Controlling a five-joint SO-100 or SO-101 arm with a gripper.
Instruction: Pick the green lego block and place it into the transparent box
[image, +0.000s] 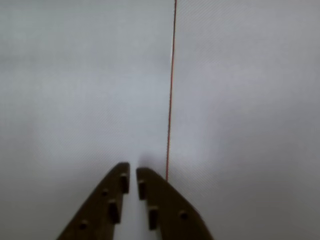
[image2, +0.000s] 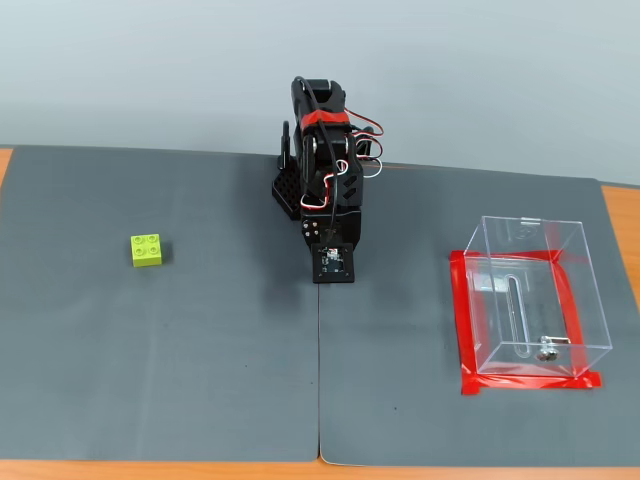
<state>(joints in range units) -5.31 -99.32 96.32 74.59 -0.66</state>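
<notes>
Dark brown plastic fingers (image: 112, 200) of the tool (image: 132, 175) rise from the bottom edge of the wrist view, their tips drawn nearly together with only a thin slit between them and nothing held there. Just beyond the tips lies a grey mat (image: 75, 90), and a thin seam (image: 171, 90) with an orange line showing through runs straight away from the tool, just to the right of the fingers in that view. In the fixed view the black arm (image2: 325, 160) stands folded at the far middle of the mat, its tool end (image2: 331, 265) pointing down close above the mat right at the seam (image2: 319, 380). The green lego block (image2: 147, 250) sits studs up on the mat well apart from the tool, off to the left in the fixed view. The transparent box (image2: 533, 295) stands well apart on the other side, to the right in that view, open at the top, ringed at its base by red tape (image2: 463, 320), with a small metal piece (image2: 546, 351) inside near its front wall. Orange tabletop (image2: 620, 215) shows past the mat's edges.
</notes>
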